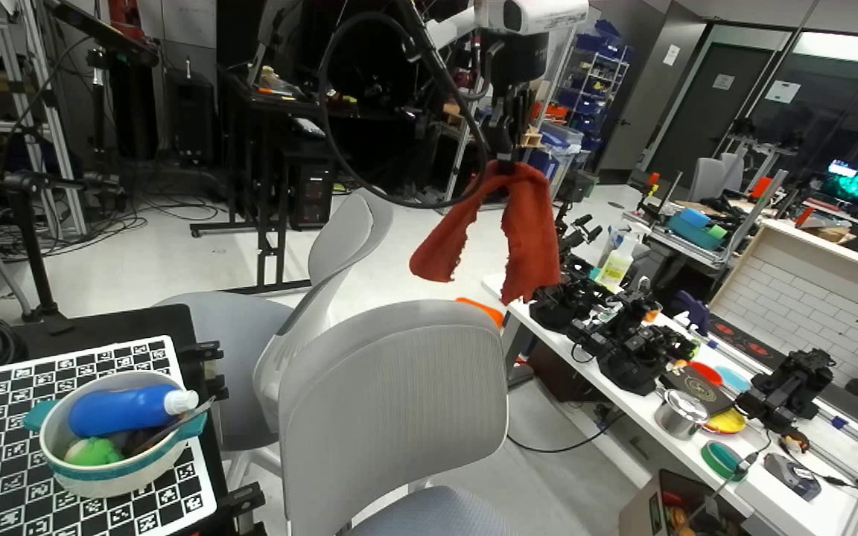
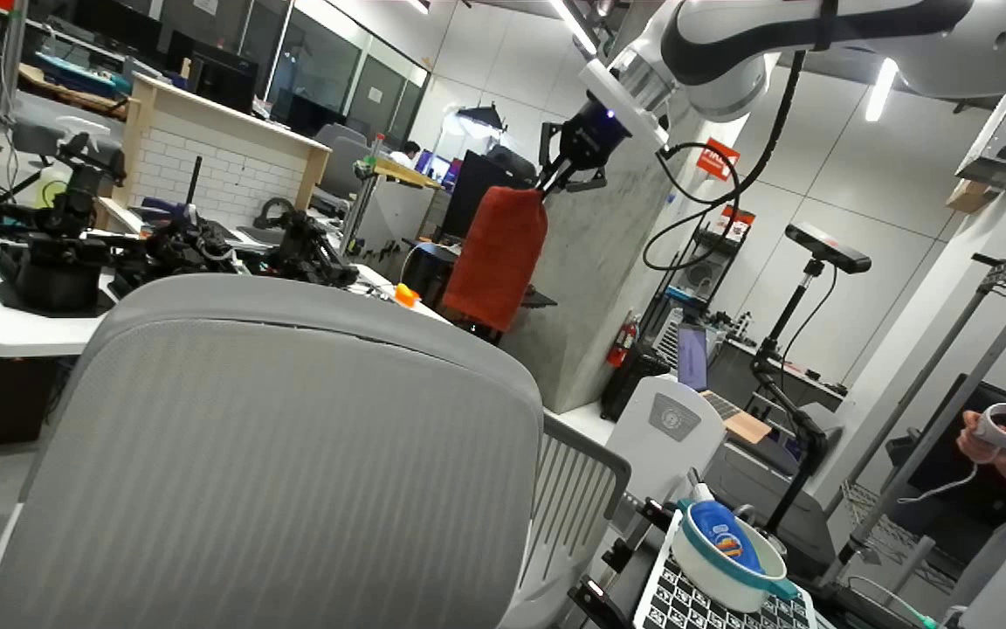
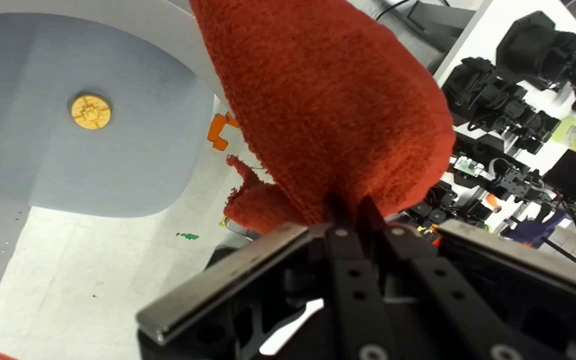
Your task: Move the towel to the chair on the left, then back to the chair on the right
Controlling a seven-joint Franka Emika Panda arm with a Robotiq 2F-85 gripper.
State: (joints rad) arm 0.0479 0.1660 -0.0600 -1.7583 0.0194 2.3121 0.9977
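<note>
Orange-red towel (image 1: 534,246) in the narrow pinch of the end effector (image 1: 505,165), both ends limp

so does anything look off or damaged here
The towel hanging from the gripper has a ragged, perhaps frayed edge. A yellow disc lies on a grey chair seat, an odd spot for it.

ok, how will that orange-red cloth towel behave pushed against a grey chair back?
The orange-red cloth towel is probably floppy: two ends droop from the black gripper in an exterior view. Bent over at the grip, it would likely crumple against a grey chair back. Fuzzy pile in the wrist view suggests little slipping.
</note>
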